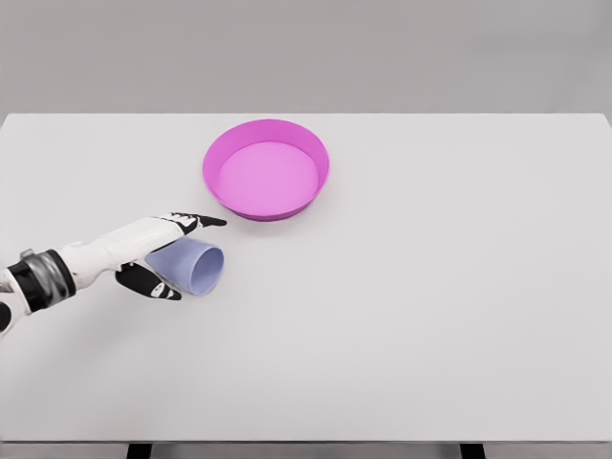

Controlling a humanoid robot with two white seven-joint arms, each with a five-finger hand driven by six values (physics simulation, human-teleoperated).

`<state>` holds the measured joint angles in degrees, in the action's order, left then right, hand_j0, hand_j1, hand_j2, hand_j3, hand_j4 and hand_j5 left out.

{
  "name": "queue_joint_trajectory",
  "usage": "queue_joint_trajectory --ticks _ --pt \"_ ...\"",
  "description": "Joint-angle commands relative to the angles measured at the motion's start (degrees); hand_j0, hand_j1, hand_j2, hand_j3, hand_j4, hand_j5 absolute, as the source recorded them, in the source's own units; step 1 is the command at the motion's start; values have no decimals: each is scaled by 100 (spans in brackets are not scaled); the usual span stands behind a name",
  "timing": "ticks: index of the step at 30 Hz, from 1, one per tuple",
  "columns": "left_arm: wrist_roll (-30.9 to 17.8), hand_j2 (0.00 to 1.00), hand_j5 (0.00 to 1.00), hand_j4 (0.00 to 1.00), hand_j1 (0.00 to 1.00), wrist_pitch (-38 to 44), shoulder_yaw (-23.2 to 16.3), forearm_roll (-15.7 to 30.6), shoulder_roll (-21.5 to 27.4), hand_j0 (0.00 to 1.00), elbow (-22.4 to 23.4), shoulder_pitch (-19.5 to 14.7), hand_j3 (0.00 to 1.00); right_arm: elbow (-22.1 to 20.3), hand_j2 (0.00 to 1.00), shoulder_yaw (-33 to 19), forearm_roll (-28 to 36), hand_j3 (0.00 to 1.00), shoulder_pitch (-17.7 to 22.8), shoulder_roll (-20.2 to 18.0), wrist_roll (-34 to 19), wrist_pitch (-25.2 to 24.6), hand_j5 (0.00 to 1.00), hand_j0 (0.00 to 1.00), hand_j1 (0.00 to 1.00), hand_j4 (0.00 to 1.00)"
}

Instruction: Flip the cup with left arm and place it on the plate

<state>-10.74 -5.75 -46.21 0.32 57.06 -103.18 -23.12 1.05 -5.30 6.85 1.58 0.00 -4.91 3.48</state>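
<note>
Cup (pixel 194 266): pale lavender-blue, on its side, seen against the white table (pixel 430 306), left of centre. Open mouth faces right and slightly toward the camera; the rim shows as a near-full oval. Closed end points left, hidden behind the hand.

Left hand (pixel 158 253): arm enters from the lower left edge, white forearm with a dark wrist band, reaching right across the tabletop. Hand straddles the cup from the closed end. Upper fingers (pixel 196 222), black-tipped, lie extended along the top of the cup, tips reaching just past the rim toward the plate. A lower digit (pixel 148 282), also black, extends along the near side of the cup, below and left of the mouth. Cup body sits between these two sets of digits, so the hand brackets it above and below. Fingers look open around the cup wall, not closed in a grasp; contact on the far side cannot be seen from the head view. Whether the cup is resting on the table or slightly lifted cannot be told.

Plate (pixel 266 169): magenta-pink, round, with a raised sloping rim, sitting flat on the table up and right of the cup. Near the cup but apart from it; a strip of bare table separates them. Extended fingertips point toward the plate's lower-left rim without touching it.
</note>
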Motion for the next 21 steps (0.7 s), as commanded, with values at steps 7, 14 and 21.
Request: queue_joint_trajectory --ticks 7,14,21 --pt "11 100 100 100 100 144 -46 12 -63 100 0 0 100 0 100 3 0 100 9 0 -1 4 100 100 100 100" --pt "20 100 100 100 100 267 -90 12 -72 100 9 0 100 0 100 3 0 100 9 0 -1 4 100 100 100 100" --pt "20 100 100 100 100 276 -99 3 -168 100 123 0 100 0 100 3 0 100 9 0 -1 -5 100 100 100 100"
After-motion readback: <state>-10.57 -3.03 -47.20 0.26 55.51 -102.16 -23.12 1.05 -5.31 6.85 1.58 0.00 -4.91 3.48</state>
